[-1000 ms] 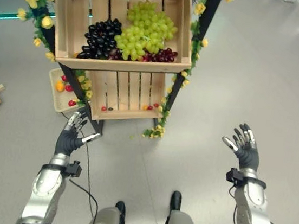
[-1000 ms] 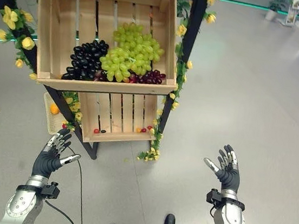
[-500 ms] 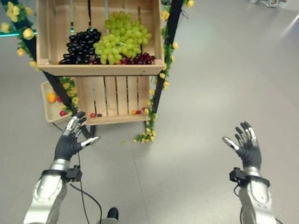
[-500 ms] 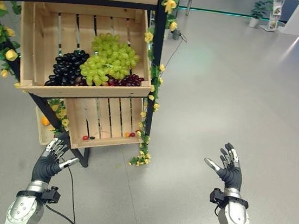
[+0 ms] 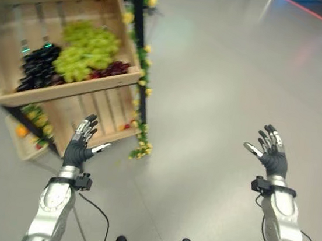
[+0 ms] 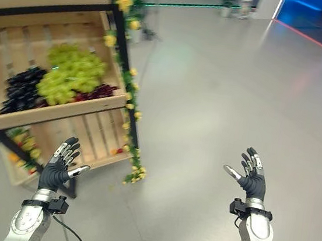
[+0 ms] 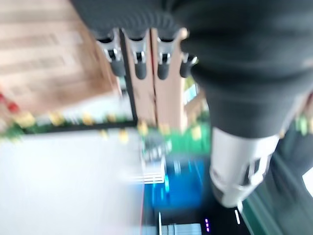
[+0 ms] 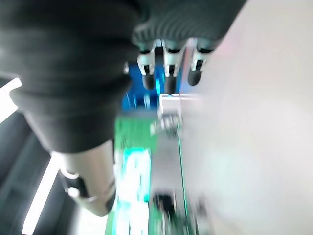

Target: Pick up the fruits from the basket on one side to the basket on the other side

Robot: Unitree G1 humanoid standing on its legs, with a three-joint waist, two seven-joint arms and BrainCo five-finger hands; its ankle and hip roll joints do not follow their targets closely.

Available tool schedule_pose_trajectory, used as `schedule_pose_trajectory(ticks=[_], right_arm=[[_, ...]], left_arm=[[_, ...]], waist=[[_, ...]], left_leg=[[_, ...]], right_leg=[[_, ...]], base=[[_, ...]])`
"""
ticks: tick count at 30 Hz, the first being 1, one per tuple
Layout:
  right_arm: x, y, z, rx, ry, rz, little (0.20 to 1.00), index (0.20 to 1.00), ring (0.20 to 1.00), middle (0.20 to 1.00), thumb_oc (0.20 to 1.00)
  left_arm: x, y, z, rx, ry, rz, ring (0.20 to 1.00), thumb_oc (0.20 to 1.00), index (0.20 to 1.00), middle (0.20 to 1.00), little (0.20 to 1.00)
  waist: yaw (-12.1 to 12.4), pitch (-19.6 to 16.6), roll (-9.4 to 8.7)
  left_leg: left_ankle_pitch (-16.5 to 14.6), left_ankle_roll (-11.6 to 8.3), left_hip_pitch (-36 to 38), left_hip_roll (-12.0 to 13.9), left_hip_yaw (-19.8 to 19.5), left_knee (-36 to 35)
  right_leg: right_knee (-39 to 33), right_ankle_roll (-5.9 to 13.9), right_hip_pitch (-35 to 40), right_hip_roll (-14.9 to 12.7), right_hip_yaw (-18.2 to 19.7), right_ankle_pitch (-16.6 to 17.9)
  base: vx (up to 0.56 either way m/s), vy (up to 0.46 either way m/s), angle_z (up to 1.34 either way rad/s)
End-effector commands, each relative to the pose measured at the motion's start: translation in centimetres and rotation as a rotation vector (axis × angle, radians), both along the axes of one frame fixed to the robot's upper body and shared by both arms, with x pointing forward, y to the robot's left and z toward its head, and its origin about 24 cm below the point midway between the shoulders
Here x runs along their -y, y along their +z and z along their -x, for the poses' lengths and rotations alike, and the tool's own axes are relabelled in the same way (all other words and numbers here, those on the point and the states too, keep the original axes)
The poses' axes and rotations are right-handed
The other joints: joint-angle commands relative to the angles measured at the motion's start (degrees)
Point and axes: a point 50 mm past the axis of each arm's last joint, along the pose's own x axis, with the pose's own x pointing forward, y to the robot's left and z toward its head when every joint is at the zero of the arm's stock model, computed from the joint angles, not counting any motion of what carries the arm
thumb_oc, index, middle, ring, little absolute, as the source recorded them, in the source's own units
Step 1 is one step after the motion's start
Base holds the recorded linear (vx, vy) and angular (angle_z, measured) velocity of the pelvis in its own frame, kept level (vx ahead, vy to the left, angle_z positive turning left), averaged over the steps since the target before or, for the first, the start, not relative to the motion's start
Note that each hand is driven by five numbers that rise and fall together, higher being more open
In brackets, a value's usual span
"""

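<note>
A tilted wooden crate (image 5: 64, 94) on a black flower-trimmed stand holds green grapes (image 5: 88, 44), black grapes (image 5: 37, 65) and dark red grapes (image 5: 111, 68). Below it a lower crate (image 5: 99, 119) has a few small red fruits, and a pale tray (image 5: 20, 138) at floor level holds an orange and red fruits. My left hand (image 5: 80, 146) is raised open, empty, in front of the lower crate without touching it. My right hand (image 5: 271, 153) is open and empty over bare floor far to the right. Both hands' straight fingers (image 7: 139, 58) (image 8: 166, 68) show in the wrist views.
The black stand post (image 5: 139, 65) carries yellow flowers and leaves down to the floor (image 5: 140, 148). Grey polished floor (image 5: 225, 75) stretches right of the stand. A green floor line and blue-lit objects (image 6: 304, 9) lie in the distance.
The camera has swung to the right, so the stand and crates have slid toward the left edge. Both hands keep their raised, open pose.
</note>
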Motion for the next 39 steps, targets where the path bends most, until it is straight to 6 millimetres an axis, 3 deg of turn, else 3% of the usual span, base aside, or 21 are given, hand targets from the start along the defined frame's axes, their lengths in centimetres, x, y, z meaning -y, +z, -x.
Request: schedule_pose_trajectory(ticks=[1,2,4,6,7,9,11,12,13,15,16,17,21,24,26,29,31,32,34,37,39], right_arm=[[2.4,4.5,0.7,0.204,-0.080,0.092,1.000,1.000,1.000,1.000,1.000],[2.4,4.5,0.7,0.205,-0.080,0.092,1.000,1.000,1.000,1.000,1.000],[3.4,4.7,1.4,0.233,-0.142,0.070,1.000,1.000,1.000,1.000,1.000],[3.5,4.7,1.5,0.238,-0.149,0.066,1.000,1.000,1.000,1.000,1.000],[3.3,4.4,1.1,0.231,-0.160,0.051,1.000,1.000,1.000,1.000,1.000],[3.2,3.9,0.8,0.205,-0.157,0.054,1.000,1.000,1.000,1.000,1.000],[3.2,3.6,0.7,0.195,-0.160,0.049,1.000,1.000,1.000,1.000,1.000],[3.0,3.6,0.5,0.190,-0.150,0.057,1.000,1.000,1.000,1.000,1.000],[2.5,3.5,0.1,0.185,-0.135,0.062,1.000,1.000,1.000,1.000,1.000],[2.3,3.4,-0.1,0.178,-0.118,0.068,1.000,1.000,1.000,1.000,1.000],[1.8,3.4,-0.4,0.177,-0.106,0.072,1.000,1.000,1.000,1.000,1.000],[1.7,3.2,-0.6,0.162,-0.097,0.072,1.000,1.000,1.000,1.000,1.000],[1.3,2.8,-0.6,0.131,-0.058,0.089,1.000,1.000,1.000,1.000,1.000],[1.2,2.6,-0.5,0.118,-0.056,0.084,1.000,1.000,1.000,1.000,1.000],[1.2,1.9,0.3,0.094,-0.067,0.075,1.000,1.000,1.000,1.000,1.000],[1.0,1.6,0.9,0.084,-0.071,0.066,1.000,1.000,1.000,1.000,1.000],[0.9,1.4,1.3,0.072,-0.074,0.083,1.000,1.000,1.000,1.000,1.000],[0.9,1.2,1.4,0.066,-0.088,0.085,1.000,1.000,1.000,1.000,1.000],[0.9,1.4,1.5,0.078,-0.093,0.092,1.000,1.000,1.000,1.000,1.000],[-0.3,1.9,0.3,0.108,-0.060,0.097,1.000,1.000,1.000,1.000,1.000],[-1.2,2.0,-0.5,0.111,-0.014,0.099,1.000,1.000,1.000,1.000,1.000]], left_arm=[[0.9,2.6,-1.3,0.150,-0.063,0.003,1.000,1.000,1.000,1.000,1.000],[0.9,2.6,-1.3,0.150,-0.063,0.003,1.000,1.000,1.000,1.000,1.000],[1.4,2.9,-2.1,0.160,-0.085,0.010,1.000,1.000,1.000,1.000,1.000],[1.8,3.1,-2.4,0.166,-0.099,0.009,1.000,1.000,1.000,1.000,1.000],[2.1,3.1,-2.3,0.164,-0.100,0.010,1.000,1.000,1.000,1.000,1.000],[2.4,2.8,-2.2,0.156,-0.096,0.016,1.000,1.000,1.000,1.000,1.000],[2.7,2.8,-2.3,0.163,-0.105,0.011,1.000,1.000,1.000,1.000,1.000],[2.8,2.9,-2.3,0.166,-0.108,0.016,1.000,1.000,1.000,1.000,1.000],[3.1,2.8,-2.2,0.165,-0.111,0.031,1.000,1.000,1.000,1.000,1.000],[3.0,2.6,-2.1,0.158,-0.109,0.031,1.000,1.000,1.000,1.000,1.000],[2.9,2.7,-1.9,0.163,-0.104,0.020,1.000,1.000,1.000,1.000,1.000],[2.9,2.5,-1.8,0.159,-0.096,0.027,1.000,1.000,1.000,1.000,1.000],[2.7,2.2,-1.6,0.145,-0.098,0.037,1.000,1.000,1.000,1.000,1.000],[2.8,2.4,-1.6,0.151,-0.114,0.023,1.000,1.000,1.000,1.000,1.000],[2.7,2.8,-1.8,0.154,-0.136,0.002,1.000,1.000,1.000,1.000,1.000],[3.1,3.0,-2.1,0.148,-0.186,-0.028,1.000,1.000,1.000,1.000,1.000],[3.4,3.3,-2.6,0.150,-0.221,-0.063,1.000,1.000,1.000,1.000,1.000],[3.6,3.3,-2.8,0.147,-0.236,-0.077,1.000,1.000,1.000,1.000,1.000],[3.6,3.2,-2.7,0.140,-0.235,-0.091,1.000,1.000,1.000,1.000,1.000],[2.8,3.0,-2.1,0.120,-0.210,-0.105,1.000,1.000,1.000,1.000,1.000],[2.4,2.7,-1.6,0.110,-0.186,-0.104,1.000,1.000,1.000,1.000,1.000]], waist=[[-2.7,-0.1,-1.65],[-2.6,-0.1,-1.62],[-2.8,1.1,-3.97],[-2.3,1.6,-4.83],[-0.6,1.9,-5.60],[0.7,1.8,-5.58],[1.5,1.6,-5.25],[2.3,1.9,-4.77],[4.2,2.4,-4.51],[5.1,2.7,-3.91],[6.6,3.0,-4.17],[7.2,2.9,-3.86],[7.1,1.8,-3.21],[7.3,1.2,-3.47],[6.7,0.0,-4.33],[5.4,-0.2,-4.90],[4.8,-0.8,-4.83],[4.7,-1.1,-4.58],[5.1,-1.1,-4.04],[8.4,-0.9,-3.65],[10.3,-1.1,-4.38]], left_leg=[[-1.1,-0.18,-4.4,4.3,-3.3,18.0],[-1.1,-0.20,-4.4,4.4,-3.3,18.1],[4.9,-0.77,-8.5,8.0,-8.4,32.7],[6.1,-0.38,-10.0,7.5,-10.4,35.4],[2.8,1.30,-12.1,0.3,-17.8,36.9],[-0.7,2.27,-15.2,-3.4,-20.5,32.9],[-0.6,2.38,-16.3,-2.9,-23.1,21.9],[1.8,1.90,-16.7,-4.1,-25.9,16.6],[4.3,1.70,-18.6,-7.4,-33.4,12.0],[6.6,0.65,-18.6,-7.6,-34.8,9.4],[7.1,0.20,-20.0,-9.5,-41.8,7.7],[8.0,-0.46,-21.6,-10.5,-44.5,5.4],[8.5,0.37,-18.7,-10.2,-45.7,5.9],[7.5,0.82,-18.6,-10.3,-43.0,7.1],[4.4,2.54,-18.9,-10.9,-38.4,9.5],[1.3,4.25,-18.1,-10.7,-32.9,10.9],[0.3,4.91,-17.1,-10.1,-30.5,9.8],[-0.5,5.02,-16.0,-9.7,-28.5,9.1],[-1.8,4.57,-13.8,-8.2,-24.0,7.6],[-2.9,3.59,-11.4,-5.2,-14.5,6.8],[-3.4,4.29,-9.4,-5.0,-8.0,5.1]], right_leg=[[0.6,-1.30,1.8,4.5,3.1,-3.8],[0.6,-1.31,1.8,4.5,3.1,-3.8],[0.8,-4.37,5.0,7.9,6.9,-4.3],[1.3,-5.06,5.1,8.3,8.3,-3.9],[1.6,-5.03,5.4,9.0,12.0,-4.0],[1.3,-4.06,7.2,9.9,13.9,-4.2],[1.6,-3.41,8.9,10.6,16.4,-5.3],[1.6,-3.12,9.8,11.3,17.8,-5.4],[2.1,-2.73,10.9,12.7,21.5,-5.4],[2.3,-2.98,11.0,13.8,22.7,-5.3],[2.6,-2.79,11.8,14.9,26.4,-5.8],[2.2,-2.74,12.8,15.8,29.6,-6.4],[0.8,-0.88,14.2,13.5,33.7,-7.4],[0.3,0.46,14.2,11.0,34.3,-7.4],[2.3,2.91,13.6,7.6,34.3,-7.2],[6.3,6.28,9.8,5.5,33.6,-2.1],[4.6,7.18,7.3,4.0,31.1,0.4],[2.3,6.95,5.6,2.8,26.4,1.1],[-1.0,6.31,3.1,0.1,12.3,1.8],[-1.1,5.36,5.2,-4.5,-15.2,0.3],[0.7,4.90,6.5,-5.7,-23.8,-0.6]], base=[[0.09,-0.247,-1.03],[0.14,-0.407,-1.05],[0.09,-0.490,-0.83],[0.00,-0.218,-0.91],[0.06,-0.105,-1.11],[0.16,-0.092,-1.51],[0.25,0.030,-1.47],[0.32,0.079,-1.17],[0.21,0.043,-1.10],[0.14,0.005,-1.47],[0.26,0.043,-1.97],[0.22,0.053,-1.31],[0.23,0.279,-1.63],[0.18,0.280,-1.32],[0.29,0.334,-0.84],[0.13,0.257,-0.76],[0.02,0.213,-1.01],[0.02,0.235,-1.24],[0.02,0.218,-1.39],[-0.11,0.217,-1.47],[-0.12,0.208,-1.56]])
